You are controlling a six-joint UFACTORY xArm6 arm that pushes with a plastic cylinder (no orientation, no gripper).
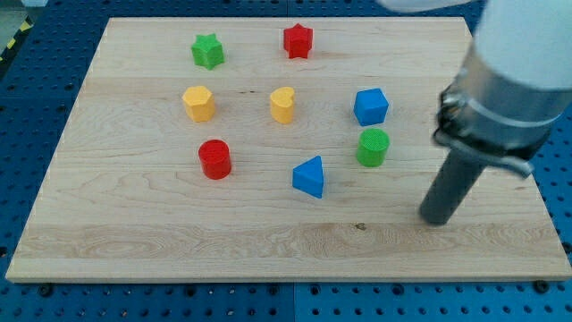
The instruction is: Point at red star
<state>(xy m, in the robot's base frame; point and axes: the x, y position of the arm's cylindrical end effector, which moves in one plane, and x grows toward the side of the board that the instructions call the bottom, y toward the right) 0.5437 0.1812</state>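
The red star (298,40) lies near the view's top, middle of the wooden board (134,241). My tip (437,217) rests on the board at the view's lower right, far from the red star, below and to the right of the green cylinder (373,147). The tip touches no block.
A green star (207,50) lies at the top left. A yellow hexagon (198,103), a yellow heart (282,104) and a blue cube (371,106) form a middle row. A red cylinder (214,158) and a blue triangle (309,176) lie lower down.
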